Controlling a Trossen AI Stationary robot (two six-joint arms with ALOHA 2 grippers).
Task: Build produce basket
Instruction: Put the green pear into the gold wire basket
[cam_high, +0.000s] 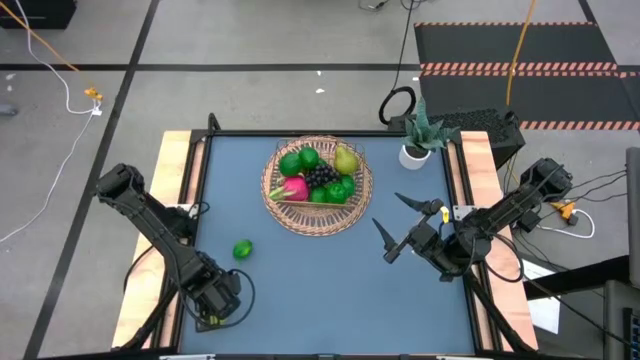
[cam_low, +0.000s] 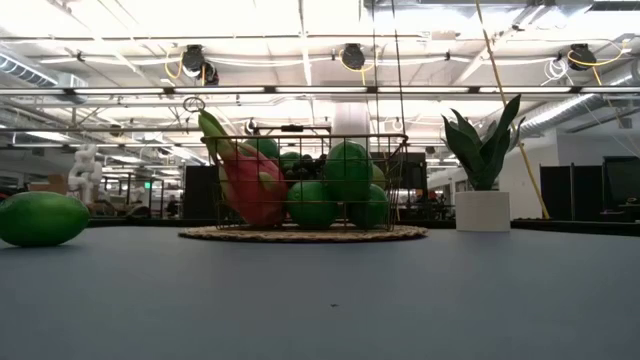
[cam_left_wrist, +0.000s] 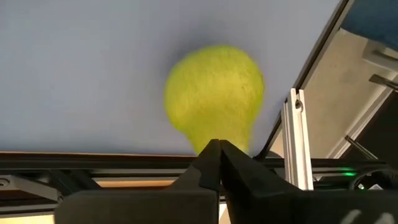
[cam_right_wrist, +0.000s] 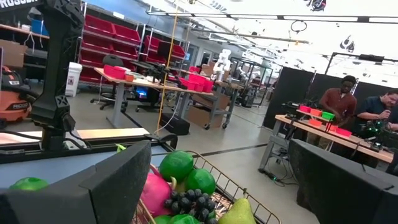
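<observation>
Overhead, the right gripper (cam_high: 397, 222) hangs with its fingers spread wide, just off the near-right side of the basket (cam_high: 290, 216), gripping nothing. Inside the basket sit the dragon fruit (cam_high: 294, 187), grape bunch (cam_high: 321, 175), a pear (cam_high: 346, 160) and several green fruits. The left gripper (cam_high: 213, 312) (fingers pressed together, as its wrist view shows) waits at the table's near-left edge. One loose green fruit (cam_high: 242, 249) lies a little beyond it.
</observation>
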